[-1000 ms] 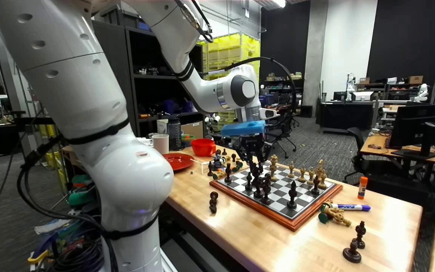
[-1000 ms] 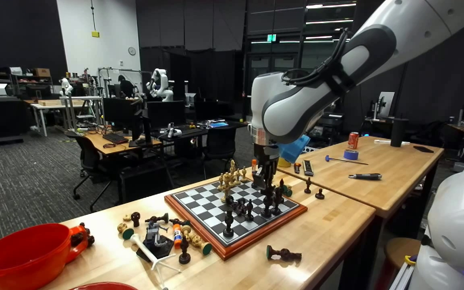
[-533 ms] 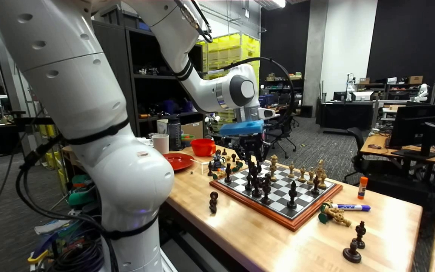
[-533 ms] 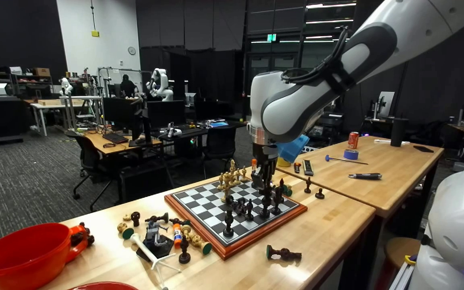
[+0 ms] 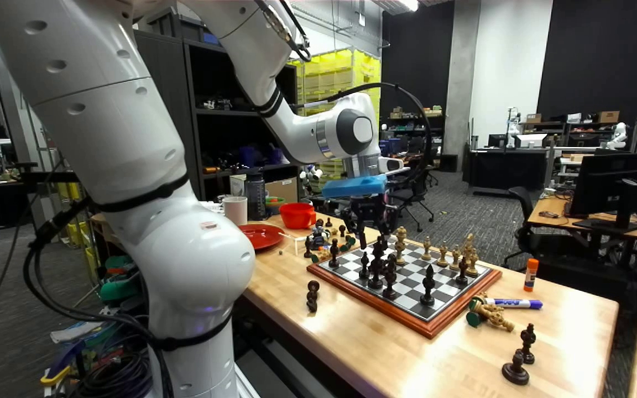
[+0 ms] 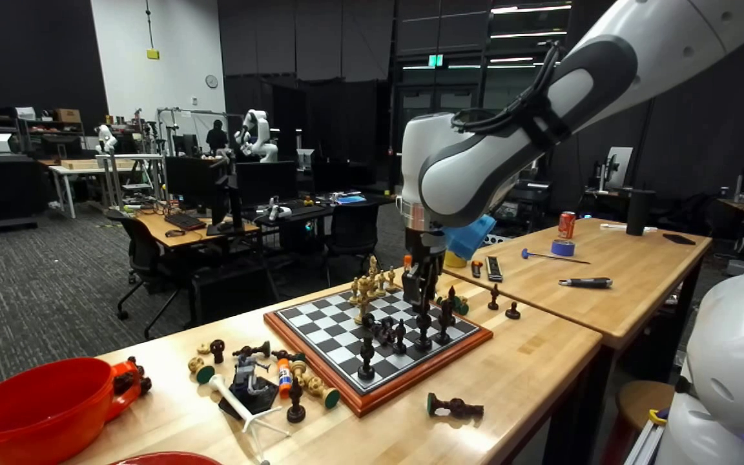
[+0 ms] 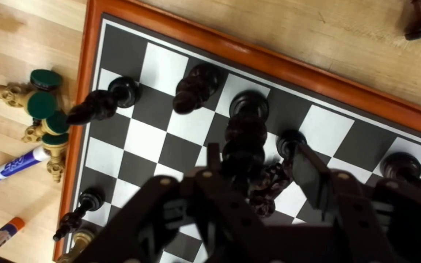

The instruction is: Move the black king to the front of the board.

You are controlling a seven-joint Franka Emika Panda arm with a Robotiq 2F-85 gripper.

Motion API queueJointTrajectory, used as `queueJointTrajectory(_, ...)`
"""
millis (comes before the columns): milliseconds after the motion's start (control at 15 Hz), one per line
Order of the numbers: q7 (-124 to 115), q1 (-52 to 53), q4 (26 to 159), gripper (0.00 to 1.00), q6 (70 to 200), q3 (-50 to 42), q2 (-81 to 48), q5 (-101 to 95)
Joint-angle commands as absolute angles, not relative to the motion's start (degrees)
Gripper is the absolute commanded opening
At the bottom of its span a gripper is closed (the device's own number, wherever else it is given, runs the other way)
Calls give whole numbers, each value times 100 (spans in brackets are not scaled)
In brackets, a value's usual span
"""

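The tall dark king stands upright on the board in both exterior views (image 5: 376,268) (image 6: 423,332) and in the wrist view (image 7: 246,128). Its base is close to the board's long edge on the robot's side. The board shows dark and light squares inside a reddish-brown border (image 5: 371,300) (image 6: 427,374) (image 7: 250,51). My gripper (image 5: 375,236) (image 6: 426,298) is open above the king. In the wrist view the gripper (image 7: 258,155) has its fingers apart on either side, the king's top nearer the left finger. The king's top is partly hidden by that finger.
Dark pieces stand near the king, including one to its left (image 7: 196,87) and one to its right (image 7: 291,142). Dark pieces lie fallen beside it (image 6: 383,329). Light pieces (image 6: 363,297) stand farther across. A fallen dark piece (image 6: 454,407) lies on the table.
The gripper's fingers have spread apart and let go of the king. The king has shifted slightly toward the left in both exterior views and now stands unheld.
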State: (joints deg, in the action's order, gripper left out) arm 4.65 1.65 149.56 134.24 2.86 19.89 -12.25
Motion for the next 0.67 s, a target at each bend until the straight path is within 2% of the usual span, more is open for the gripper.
queueJointTrajectory(0, 479, 201, 14972, 85, 13407, 271, 2182, -1153)
queueJointTrajectory(133, 504, 226, 14969, 98, 13499, 255, 2231, -1094)
queueJointTrajectory(600, 432, 415, 14742, 100, 13328, 207, 2651, -246)
